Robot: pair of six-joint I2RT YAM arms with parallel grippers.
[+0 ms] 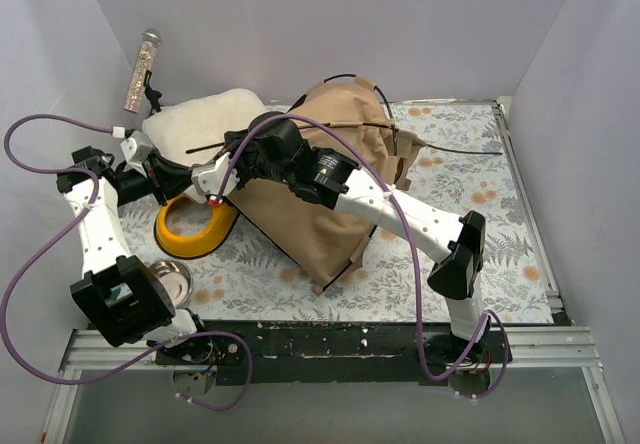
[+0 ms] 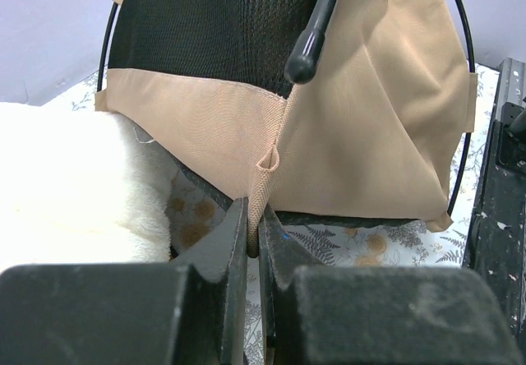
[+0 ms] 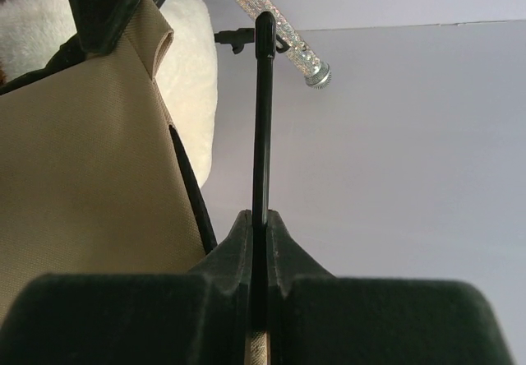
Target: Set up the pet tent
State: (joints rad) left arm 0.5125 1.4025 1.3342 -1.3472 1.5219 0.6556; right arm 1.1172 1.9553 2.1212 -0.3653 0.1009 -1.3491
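Observation:
The pet tent point(image 1: 320, 199) is a tan fabric heap at mid table, with thin black poles point(image 1: 455, 149) sticking out. In the left wrist view its black mesh panel and tan wall point(image 2: 370, 118) hang just ahead. My left gripper point(image 2: 253, 221) is shut on a tan webbing loop point(image 2: 265, 176) at the tent's lower corner; it also shows in the top view point(image 1: 215, 190). My right gripper point(image 3: 261, 221) is shut on a black pole point(image 3: 263, 118), whose tip points up past the tent fabric point(image 3: 82, 159). It sits at the tent's left side point(image 1: 240, 146). The pole's knobbed tip point(image 2: 302, 62) hangs over the loop.
A fluffy cream cushion point(image 1: 205, 119) lies at the back left, touching the tent. A yellow bowl stand point(image 1: 195, 232) and a metal bowl point(image 1: 172, 280) sit in front of it. A glittery cylinder point(image 1: 141, 69) is held in a black clip in the back left corner. Walls enclose three sides.

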